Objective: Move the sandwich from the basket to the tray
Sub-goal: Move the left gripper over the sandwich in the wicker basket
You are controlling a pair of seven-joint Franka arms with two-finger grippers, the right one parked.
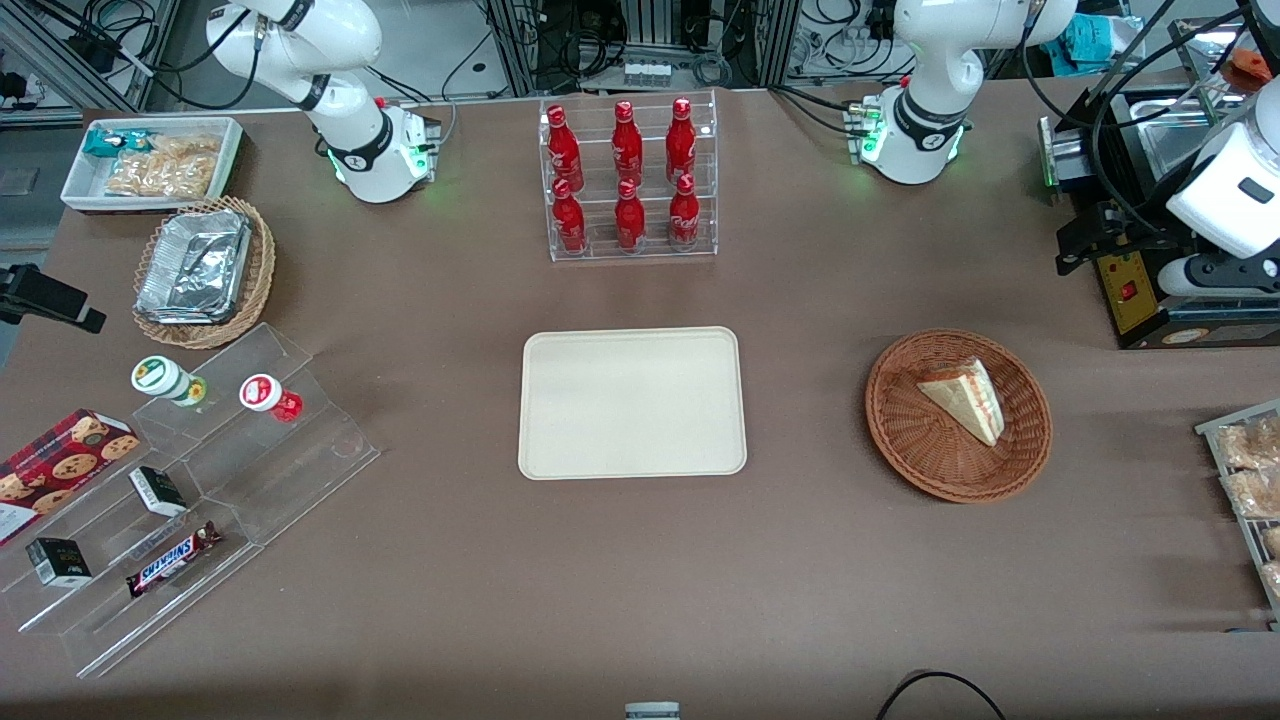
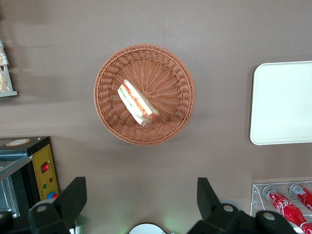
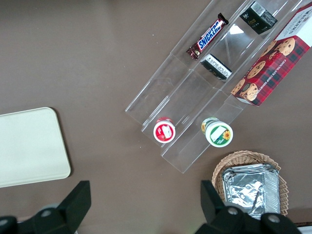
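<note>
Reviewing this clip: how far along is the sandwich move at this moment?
Nothing looks done yet. The sandwich lies in the basket, and the tray is bare. In hand: the gripper hangs open high above the table, with the basket in view below it, holding nothing. Left: come down on the sandwich, grasp it, carry it to the tray and release it.

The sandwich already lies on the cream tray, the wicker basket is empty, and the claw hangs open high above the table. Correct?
No. The sandwich lies in the basket; the tray holds nothing, as the front view shows. The claw does hang open high above the table, with the basket below it in the left wrist view.
</note>
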